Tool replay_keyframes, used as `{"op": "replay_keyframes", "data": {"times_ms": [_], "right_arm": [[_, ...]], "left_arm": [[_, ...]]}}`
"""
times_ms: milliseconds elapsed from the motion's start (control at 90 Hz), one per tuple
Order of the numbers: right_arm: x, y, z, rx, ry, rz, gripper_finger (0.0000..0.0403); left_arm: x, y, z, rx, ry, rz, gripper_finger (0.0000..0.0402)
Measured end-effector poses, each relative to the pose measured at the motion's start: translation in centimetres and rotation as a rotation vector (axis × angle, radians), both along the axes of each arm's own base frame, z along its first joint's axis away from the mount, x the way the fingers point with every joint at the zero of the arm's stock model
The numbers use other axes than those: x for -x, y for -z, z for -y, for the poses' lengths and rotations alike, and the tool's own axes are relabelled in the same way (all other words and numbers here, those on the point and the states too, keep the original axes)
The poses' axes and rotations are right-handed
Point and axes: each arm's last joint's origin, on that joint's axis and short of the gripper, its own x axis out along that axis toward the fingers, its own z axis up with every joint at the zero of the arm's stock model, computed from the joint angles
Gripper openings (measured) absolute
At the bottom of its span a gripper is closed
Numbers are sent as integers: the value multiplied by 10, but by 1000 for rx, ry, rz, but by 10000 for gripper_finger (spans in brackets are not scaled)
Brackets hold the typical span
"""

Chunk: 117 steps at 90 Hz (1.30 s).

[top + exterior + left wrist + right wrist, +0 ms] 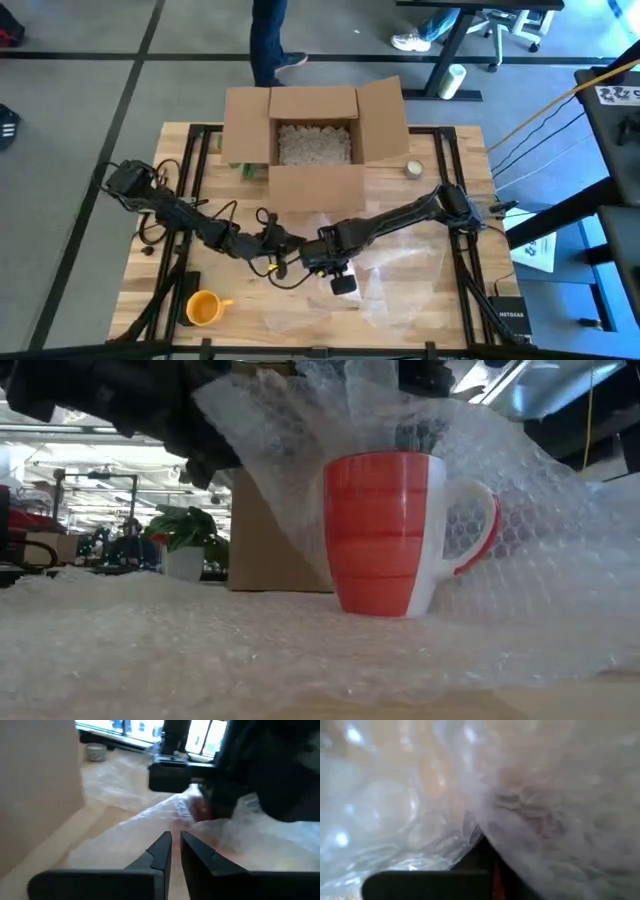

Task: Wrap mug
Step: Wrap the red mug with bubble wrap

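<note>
Pincers first: the left pincer [174, 851] has its two dark fingers nearly together, only a thin slit between them, and nothing shows clamped there; its tips hang just over the bubble wrap [150, 815]. The right pincer [318, 262] is buried in the wrap, and its wrist view is filled by plastic pressed against the fingers, so I cannot tell whether they are apart or together.

Both arms reach inward over the desk [150, 270] and meet near its middle, the left one stretched from the left edge, the right one angled in from the right edge with its wrist bent down.

In the low view the red and white mug [385, 532] stands upright on the sheet of wrap, handle turned to the side, with a fold of wrap lifted behind and over it.

An open cardboard box [313, 135] with pale filler sits at the desk's far side, and a yellow mug [203, 308] rests near the front left corner, well apart from the pincers.
</note>
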Motion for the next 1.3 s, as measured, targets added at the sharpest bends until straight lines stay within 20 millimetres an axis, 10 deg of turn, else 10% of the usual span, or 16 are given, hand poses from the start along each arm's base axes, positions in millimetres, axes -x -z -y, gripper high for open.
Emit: {"op": "replay_keyframes", "data": {"times_ms": [567,1300], "right_arm": [[0,-14,-7,56,101,108,0],[47,-89,-20,169,382,295,0]], "left_arm": [[-14,-22,24,35,88,94,20],[-37,-8,17,27,125,42,20]]}}
